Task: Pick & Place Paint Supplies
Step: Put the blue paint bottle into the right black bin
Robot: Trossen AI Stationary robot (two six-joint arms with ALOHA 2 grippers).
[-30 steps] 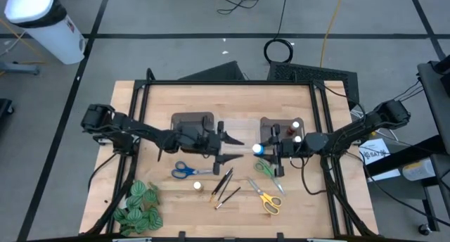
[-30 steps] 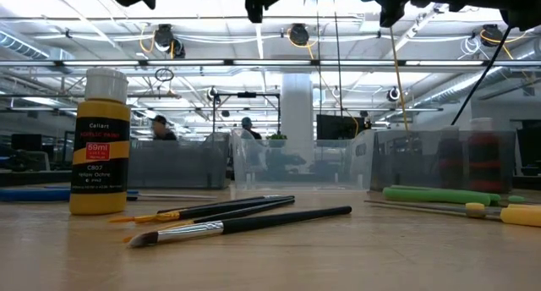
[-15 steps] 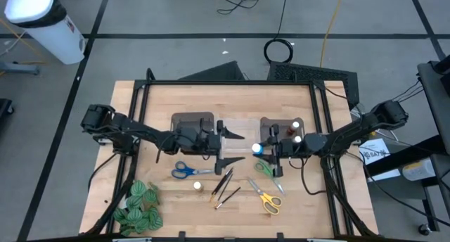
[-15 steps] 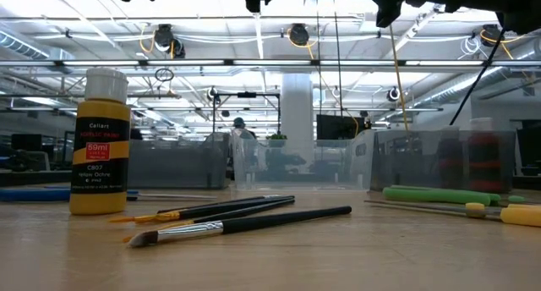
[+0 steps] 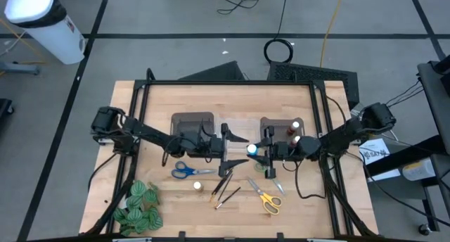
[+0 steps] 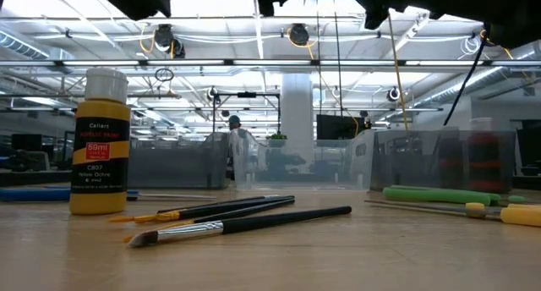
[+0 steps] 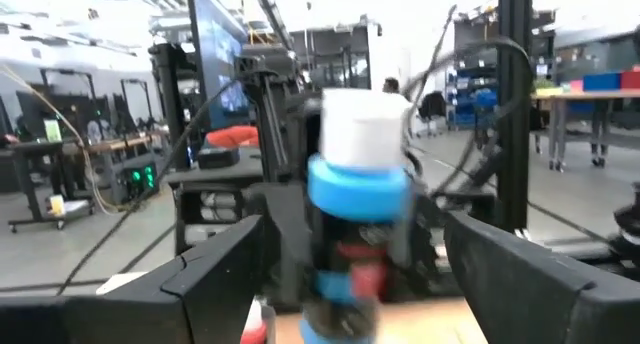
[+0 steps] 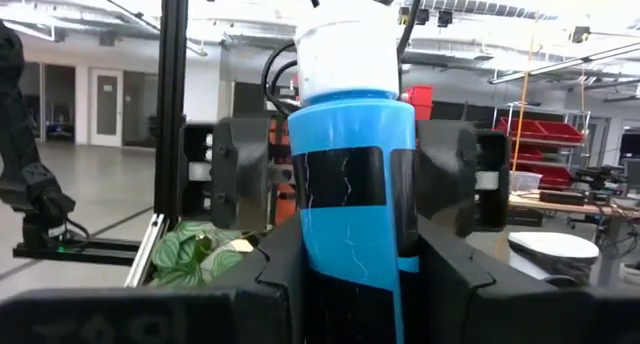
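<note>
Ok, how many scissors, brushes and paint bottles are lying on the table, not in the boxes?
Scissors: 3 (blue pair, green pair, yellow pair)
Brushes: 3
Paint bottles: 1
Total: 7
The right gripper holds a blue bottle in the air, so it is not counted.

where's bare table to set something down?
Free: the back strip of the table behind the bins, and the front right corner beyond the yellow scissors. Crowded: centre front, with blue scissors, brushes and both grippers overhead.

Blue paint bottle (image 7: 355, 234) blurred (base cut off).
</note>
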